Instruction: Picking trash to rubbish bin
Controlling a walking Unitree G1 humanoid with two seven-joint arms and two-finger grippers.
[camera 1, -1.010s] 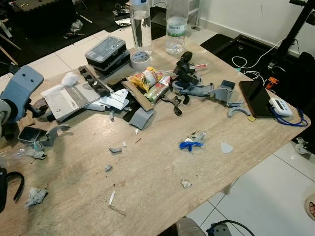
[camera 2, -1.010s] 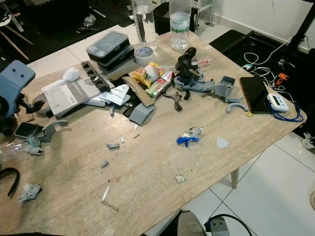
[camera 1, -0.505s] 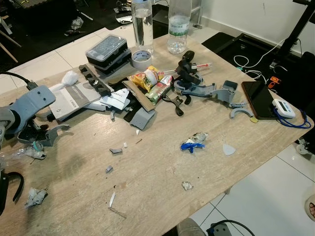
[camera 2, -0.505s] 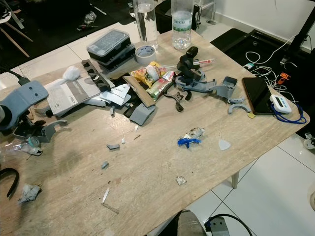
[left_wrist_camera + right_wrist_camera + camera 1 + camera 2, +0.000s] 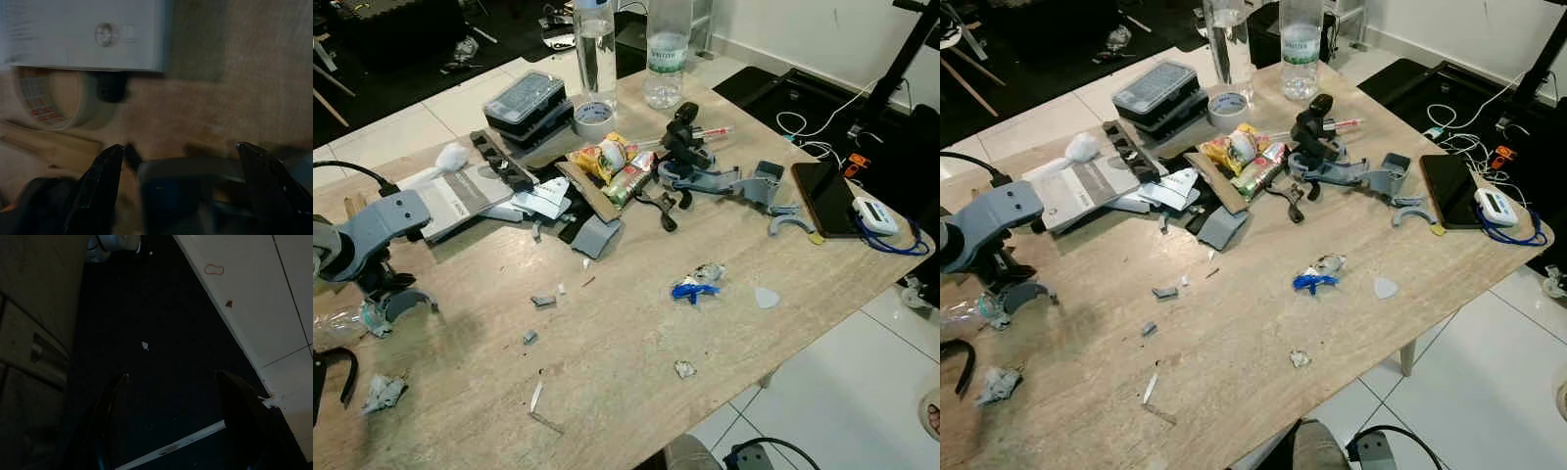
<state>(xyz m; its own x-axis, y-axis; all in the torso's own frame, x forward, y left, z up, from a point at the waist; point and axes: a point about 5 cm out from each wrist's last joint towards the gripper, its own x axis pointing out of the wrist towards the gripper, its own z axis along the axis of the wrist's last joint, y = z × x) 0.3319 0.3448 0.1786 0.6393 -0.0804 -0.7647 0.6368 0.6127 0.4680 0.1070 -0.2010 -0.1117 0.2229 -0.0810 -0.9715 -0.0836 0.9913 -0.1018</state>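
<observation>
Trash lies across the wooden table (image 5: 636, 323): a crumpled blue and white wrapper (image 5: 697, 282), a small crumpled scrap (image 5: 683, 368), a crumpled tissue (image 5: 384, 392), a clear plastic wrap (image 5: 337, 325) and yellow snack wrappers (image 5: 607, 157). My left gripper (image 5: 181, 152) is low over the table's left edge. It is open, with its fingers (image 5: 105, 169) on either side of a dark grey bracket (image 5: 401, 302), beside the plastic wrap. My right gripper (image 5: 171, 377) hangs open over dark floor.
A heap of grey printed parts, a manual (image 5: 460, 196), a tape roll (image 5: 592, 117), parts boxes (image 5: 524, 103) and two bottles (image 5: 595, 44) fills the back of the table. A phone (image 5: 822, 196) and cables lie at the right edge. A black strap (image 5: 337, 367) sits front left.
My left arm has come down and forward over the grey bracket at the table's left edge. The bracket now lies a little nearer to me.
</observation>
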